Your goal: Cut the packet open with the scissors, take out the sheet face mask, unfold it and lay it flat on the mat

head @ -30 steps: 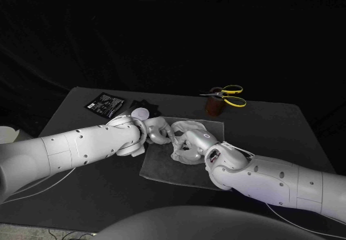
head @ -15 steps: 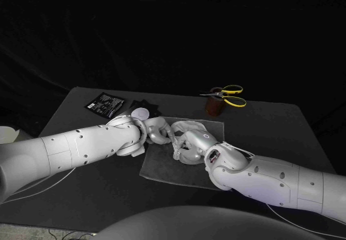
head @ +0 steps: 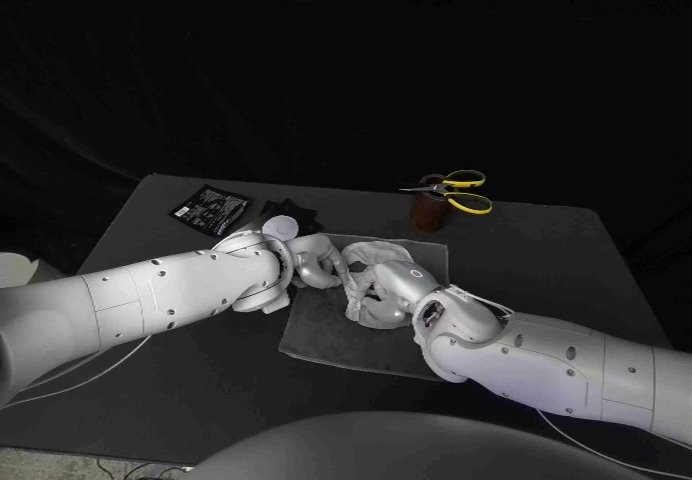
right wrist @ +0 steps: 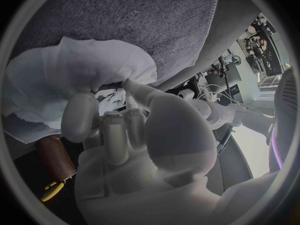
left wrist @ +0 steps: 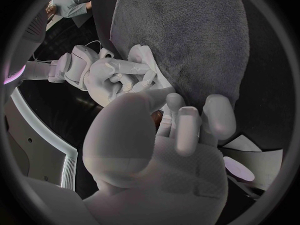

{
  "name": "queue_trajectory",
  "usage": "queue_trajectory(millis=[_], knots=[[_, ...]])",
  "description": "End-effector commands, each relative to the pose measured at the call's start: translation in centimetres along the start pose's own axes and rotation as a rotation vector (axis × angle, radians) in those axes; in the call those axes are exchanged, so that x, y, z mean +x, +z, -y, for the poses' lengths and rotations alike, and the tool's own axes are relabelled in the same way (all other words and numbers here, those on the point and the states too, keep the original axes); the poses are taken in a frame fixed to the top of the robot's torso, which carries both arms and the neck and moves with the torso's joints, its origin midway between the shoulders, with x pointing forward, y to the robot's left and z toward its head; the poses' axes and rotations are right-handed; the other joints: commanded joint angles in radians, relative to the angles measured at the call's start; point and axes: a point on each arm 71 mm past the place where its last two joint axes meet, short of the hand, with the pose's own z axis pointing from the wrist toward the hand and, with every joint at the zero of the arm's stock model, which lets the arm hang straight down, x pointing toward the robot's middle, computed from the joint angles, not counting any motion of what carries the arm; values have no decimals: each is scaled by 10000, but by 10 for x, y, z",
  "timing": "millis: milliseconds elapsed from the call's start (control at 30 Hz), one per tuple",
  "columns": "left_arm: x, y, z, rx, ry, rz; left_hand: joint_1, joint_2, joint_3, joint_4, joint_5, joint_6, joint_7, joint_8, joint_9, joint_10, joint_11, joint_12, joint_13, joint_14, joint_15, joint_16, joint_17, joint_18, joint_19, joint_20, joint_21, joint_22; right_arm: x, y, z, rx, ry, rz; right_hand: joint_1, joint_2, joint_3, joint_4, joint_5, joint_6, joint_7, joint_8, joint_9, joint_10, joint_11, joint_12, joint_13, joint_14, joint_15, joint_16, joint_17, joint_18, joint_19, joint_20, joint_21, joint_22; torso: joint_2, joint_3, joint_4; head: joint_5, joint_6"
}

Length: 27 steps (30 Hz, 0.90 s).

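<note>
Grey fabric mat (head: 310,338) in the middle of the black table (head: 577,260), far half covered by two silver hands. Beyond the mat's far right corner: a brown cylindrical stand (head: 428,213), upright, and yellow-handled scissors (head: 462,190) on or just behind it (blades hard to make out against the dark). Beyond the mat's far left corner: black packet (head: 211,209), lying flat, apart from the mat. Between packet and mat: a small pale disc (head: 284,224) on a dark scrap, nature unclear.

Over the mat's far part: white sheet face mask (right wrist: 81,70), bunched, only partly unfolded, largely blocked in the head view by the right hand (head: 378,290). Right hand low over the mat, thumb and fingertips (right wrist: 80,116) closed on the mask's edge, pinching it. Left hand (head: 307,265) just beside, toward the mat's left edge, fingers (left wrist: 187,127) curled inward close to the mask; contact hidden behind its own thumb and palm, so hold impossible to judge. Mask on the mat or just above it: cannot tell.
</note>
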Motion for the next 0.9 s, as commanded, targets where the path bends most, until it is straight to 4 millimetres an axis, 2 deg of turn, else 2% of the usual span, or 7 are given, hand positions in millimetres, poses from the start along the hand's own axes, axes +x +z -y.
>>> queue_trajectory(millis=[33,367,467,500,567,633,900], knots=[[4,0,-3,-189,25,-296,109,-9,-69,17,42,0,79,-39,-10,28,-3,33,7,335,75,14,566,62,13,56,-20,9,-1,-3,4,78,-4,222,-67,48,95,0,-62,30,3,55,260,593,-44,40,1902,942,-55,55,2166,-8,55,-11,74,1537,-1,1,-3,4,0],[4,-1,-3,-196,24,-298,109,-9,-69,17,42,0,79,-39,-10,28,-3,33,7,335,75,14,566,62,13,56,-20,9,-6,-9,10,218,140,442,-109,28,153,-1,-67,44,-14,99,291,611,-57,69,1923,950,-66,72,2201,-21,81,-21,157,1556,5,-1,-3,3,0],[4,-1,-3,-181,22,-295,109,-9,-69,17,42,0,79,-39,-10,28,-3,33,7,335,75,14,566,62,13,56,-20,9,-8,-10,10,225,377,545,-176,-26,173,11,-59,-2,-6,108,308,547,-55,-90,1824,945,-68,63,2181,-8,59,-25,84,1537,2,3,-1,17,0],[4,-1,-3,-176,22,-294,109,-9,-69,17,42,0,79,-39,-10,28,-3,33,7,335,75,14,566,62,13,56,-20,9,-9,-10,9,225,491,601,-287,-160,117,28,-30,-99,11,109,333,406,-38,-429,1610,940,-54,52,2158,3,35,-18,11,1517,0,5,-1,14,0],[4,-1,-3,-168,21,-294,109,-9,-69,17,42,0,79,-39,-10,28,-3,33,7,335,75,14,566,62,13,56,-20,9,-10,-9,8,246,702,678,-525,-309,-68,166,23,-324,33,44,339,376,-10,-494,1576,933,-28,38,2130,8,19,1,-30,1503,-2,5,0,7,0],[4,-1,-3,-160,21,-293,109,-9,-69,17,42,0,79,-39,-10,28,-3,33,7,335,75,14,566,62,13,56,-20,9,-9,-6,7,279,853,719,-1015,-419,-379,600,39,-531,94,-124,263,340,49,-559,1545,925,25,20,2092,9,8,42,-57,1491,-1,3,-3,-2,0],[5,0,-1,-105,19,-323,109,-9,-69,17,42,0,79,-39,-10,28,-3,33,7,335,75,14,566,62,13,56,-20,9,-10,7,5,596,810,924,-1538,-677,-854,1302,64,-359,44,-150,215,308,23,-614,1526,921,14,11,2074,29,-1,64,-109,1473,2,-12,13,-18,0]])
